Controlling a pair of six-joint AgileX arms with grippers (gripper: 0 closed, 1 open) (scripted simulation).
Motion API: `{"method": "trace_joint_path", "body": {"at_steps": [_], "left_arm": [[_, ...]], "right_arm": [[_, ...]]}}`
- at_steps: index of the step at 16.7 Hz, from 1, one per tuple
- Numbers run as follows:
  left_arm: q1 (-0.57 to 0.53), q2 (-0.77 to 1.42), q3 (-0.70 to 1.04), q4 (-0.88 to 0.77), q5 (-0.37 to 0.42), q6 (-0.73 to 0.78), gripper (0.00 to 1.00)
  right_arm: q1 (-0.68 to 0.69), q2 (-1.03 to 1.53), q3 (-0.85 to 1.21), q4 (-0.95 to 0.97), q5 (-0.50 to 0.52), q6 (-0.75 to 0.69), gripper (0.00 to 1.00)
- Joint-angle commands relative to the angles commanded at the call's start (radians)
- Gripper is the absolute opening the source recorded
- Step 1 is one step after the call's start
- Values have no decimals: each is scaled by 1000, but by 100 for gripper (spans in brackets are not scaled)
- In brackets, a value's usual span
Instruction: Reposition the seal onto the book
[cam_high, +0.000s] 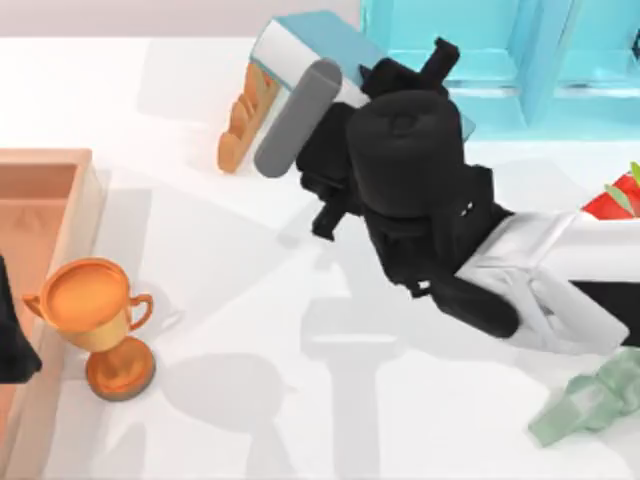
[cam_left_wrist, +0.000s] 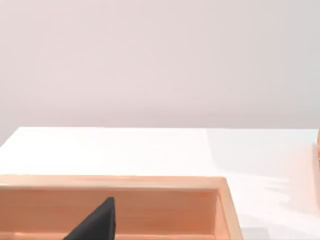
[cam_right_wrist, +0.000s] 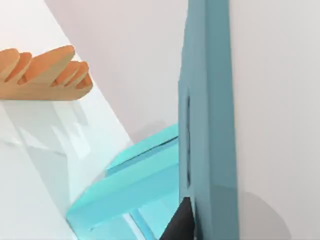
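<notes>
The right arm (cam_high: 420, 190) has the far book (cam_high: 300, 50) in its grip, tilted.

Table (cam_high: 200, 130): white, glossy surface, soft grey shadows across the middle and front. Rear wall (cam_left_wrist: 160, 60): plain, pale pinkish-grey, no windows or fixtures seen. Light-blue shelf unit (cam_high: 560, 60) at far right rear of table, w/ open compartments. Wooden tray (cam_high: 85, 200) at left edge, light orange-brown, raised rim. Lighting even, diffuse, from above; no hard glare.
</notes>
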Motion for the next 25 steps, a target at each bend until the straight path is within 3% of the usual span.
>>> {"method": "trace_joint_path", "body": {"at_steps": [3, 7, 25], "left_arm": [[0, 0, 0, 0, 0, 0, 100], [0, 0, 0, 0, 0, 0, 100], [0, 0, 0, 0, 0, 0, 100]], "right_arm": [[192, 127, 8, 9, 146, -174, 0], [307, 229, 13, 32, 242, -319, 0], [323, 238, 3, 26, 261, -322, 0]]}}
